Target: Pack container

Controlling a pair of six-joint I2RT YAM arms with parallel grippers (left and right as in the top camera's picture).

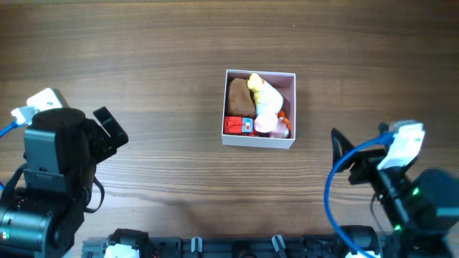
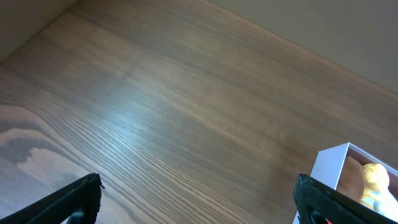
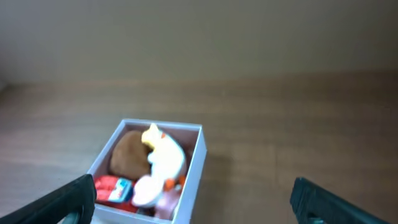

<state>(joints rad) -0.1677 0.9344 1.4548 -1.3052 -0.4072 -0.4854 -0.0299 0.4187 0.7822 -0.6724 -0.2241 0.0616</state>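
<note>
The container (image 1: pixel 259 142), a small square white-walled box with a pale pink inside, sits at the table's middle. It holds a brown toy (image 1: pixel 239 97), a yellow and white duck toy (image 1: pixel 263 94), a red and blue toy (image 1: pixel 238 125) and a pink toy (image 1: pixel 267 125). It also shows in the right wrist view (image 3: pixel 194 169) and at the edge of the left wrist view (image 2: pixel 329 165). My left gripper (image 1: pixel 109 130) is open and empty, well left of the box. My right gripper (image 1: pixel 343 158) is open and empty, to the box's lower right.
The wooden table (image 1: pixel 165 50) spreads all round the box. The arm bases and a blue cable (image 1: pixel 331 186) stand along the near edge.
</note>
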